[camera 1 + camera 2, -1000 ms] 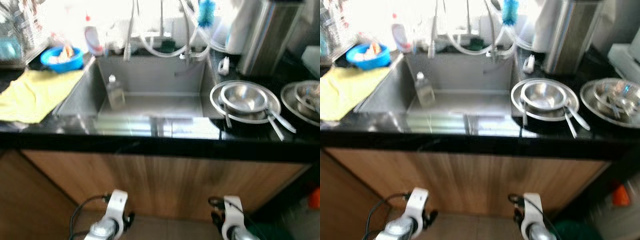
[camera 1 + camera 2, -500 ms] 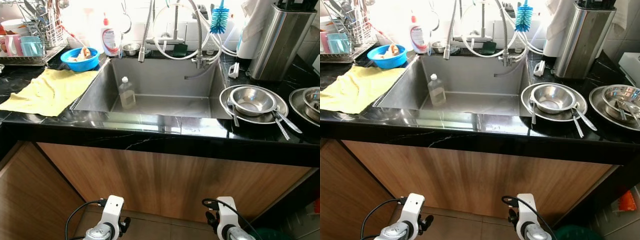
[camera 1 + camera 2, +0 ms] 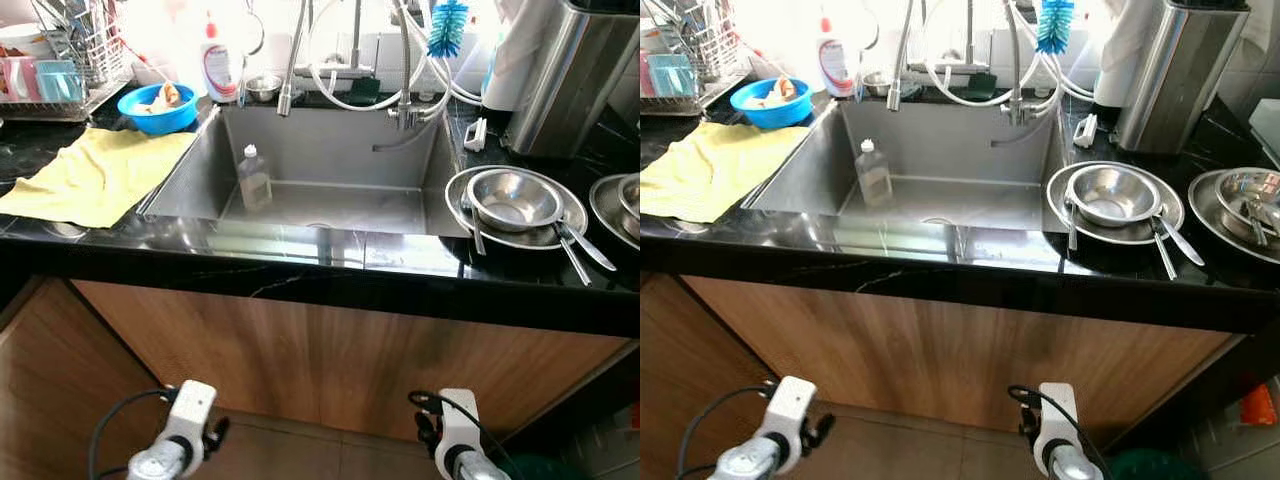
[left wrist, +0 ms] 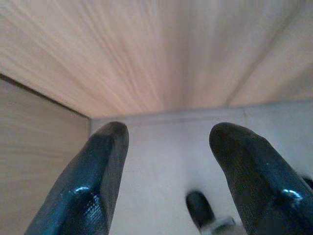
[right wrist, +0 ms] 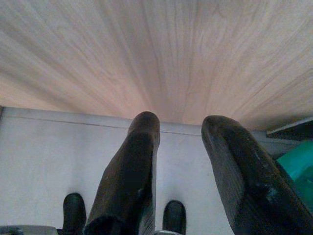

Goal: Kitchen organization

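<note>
A steel sink [image 3: 330, 140] is set into the black counter [image 3: 330, 275] in front of me. A small clear bottle [image 3: 254, 178] stands inside it. To the right, a steel plate [image 3: 460, 195] holds a steel bowl [image 3: 513, 198] and spoons [image 3: 572, 250]. A second steel plate [image 3: 1250, 200] with utensils lies further right. Both arms hang low before the wooden cabinet front [image 3: 330, 360], the left arm [image 3: 185, 435] and the right arm [image 3: 455, 445]. My left gripper [image 4: 168, 132] is open and holds nothing. My right gripper [image 5: 181, 122] is open too, pointing at the floor.
A yellow cloth [image 3: 95, 175], a blue bowl [image 3: 157, 105], a dish soap bottle [image 3: 217, 65] and a dish rack [image 3: 60, 60] sit left of the sink. A blue brush [image 3: 447, 25] and a tall steel canister [image 3: 570, 90] stand at the back right. A green object [image 3: 1140, 465] is on the floor at the right.
The picture was blurred a second ago and is sharp now; the camera has shifted slightly. My left arm has swung a little outward to the left. Things on the counter are unchanged.
</note>
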Tool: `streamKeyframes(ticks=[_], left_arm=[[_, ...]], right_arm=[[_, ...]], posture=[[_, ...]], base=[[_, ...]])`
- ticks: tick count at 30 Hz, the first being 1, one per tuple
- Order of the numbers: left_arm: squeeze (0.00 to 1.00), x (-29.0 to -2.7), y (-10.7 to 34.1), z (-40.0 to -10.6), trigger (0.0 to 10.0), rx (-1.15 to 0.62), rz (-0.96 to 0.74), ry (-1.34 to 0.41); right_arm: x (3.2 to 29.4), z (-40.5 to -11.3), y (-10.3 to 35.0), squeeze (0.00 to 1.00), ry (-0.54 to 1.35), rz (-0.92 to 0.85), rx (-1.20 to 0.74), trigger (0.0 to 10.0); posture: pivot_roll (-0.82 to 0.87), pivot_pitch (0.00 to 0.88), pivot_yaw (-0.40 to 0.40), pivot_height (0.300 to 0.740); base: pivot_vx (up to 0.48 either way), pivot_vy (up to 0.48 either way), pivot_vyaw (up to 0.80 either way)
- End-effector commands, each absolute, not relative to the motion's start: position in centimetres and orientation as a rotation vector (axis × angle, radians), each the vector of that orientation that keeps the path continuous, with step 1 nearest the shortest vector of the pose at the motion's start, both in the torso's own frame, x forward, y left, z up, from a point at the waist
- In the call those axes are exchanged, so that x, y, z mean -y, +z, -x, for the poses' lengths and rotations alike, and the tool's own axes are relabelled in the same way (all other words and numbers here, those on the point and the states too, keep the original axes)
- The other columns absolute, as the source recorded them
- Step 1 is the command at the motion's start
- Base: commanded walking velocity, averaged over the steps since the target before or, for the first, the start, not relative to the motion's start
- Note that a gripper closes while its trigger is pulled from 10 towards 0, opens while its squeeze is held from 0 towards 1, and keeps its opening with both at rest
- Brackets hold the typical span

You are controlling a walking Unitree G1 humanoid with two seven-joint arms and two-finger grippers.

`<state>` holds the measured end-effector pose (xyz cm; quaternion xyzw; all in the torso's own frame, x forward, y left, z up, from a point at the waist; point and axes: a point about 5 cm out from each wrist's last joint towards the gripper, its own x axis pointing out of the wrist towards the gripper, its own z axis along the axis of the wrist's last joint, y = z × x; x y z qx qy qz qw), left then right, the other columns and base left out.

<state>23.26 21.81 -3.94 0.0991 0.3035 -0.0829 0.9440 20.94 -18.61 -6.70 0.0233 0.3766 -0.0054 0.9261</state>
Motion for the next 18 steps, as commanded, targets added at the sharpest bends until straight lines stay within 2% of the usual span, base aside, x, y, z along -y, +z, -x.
streamKeyframes(ticks=[1, 18], left_arm=[[0.0, -22.2, -3.7, -23.2, 10.0, -0.579, -0.184, -0.158], [0.0, -22.8, -2.7, -21.9, 10.0, -0.423, -0.154, -0.137]], right_arm=[[18.6, -20.9, -6.7, 0.0, -0.032, -0.064, -0.757, 10.0], [19.2, -20.5, -6.8, 0.0, -0.108, -0.026, -0.744, 10.0]], posture=[[-0.13, 0.0, 0.038, 0.74], [-0.15, 0.0, 0.033, 0.74]], base=[[0.0, 0.0, 0.0], [0.0, 0.0, 0.0]])
